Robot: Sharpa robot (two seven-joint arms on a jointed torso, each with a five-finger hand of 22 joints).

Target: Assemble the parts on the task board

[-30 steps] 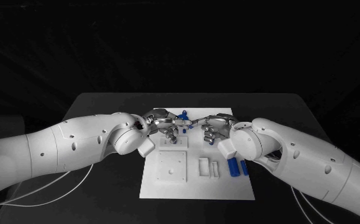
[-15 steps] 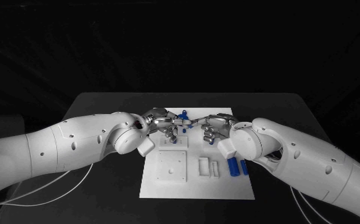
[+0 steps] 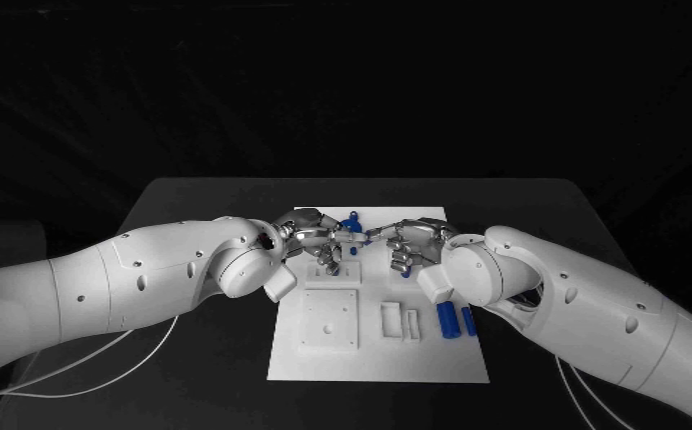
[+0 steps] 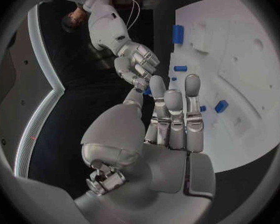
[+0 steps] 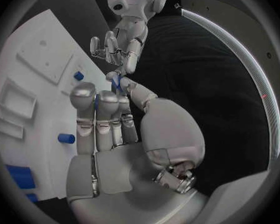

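At the far end of the task board [image 3: 378, 360], both hands meet over a small blue part [image 3: 355, 222]. The left hand [image 3: 315, 238], still part open, is at it and the right hand [image 3: 407, 243] pinches it, at half past ten from the two blue parts [image 3: 456, 319].

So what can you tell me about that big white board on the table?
The board is a flat white plate lying in the middle of the black table. It looks like hard plastic. Raised white blocks and shallow slots are set into it, a square one nearest the left arm. Small blue parts sit on it near the right arm. Both hands, left hand and right hand, hang over its far end.
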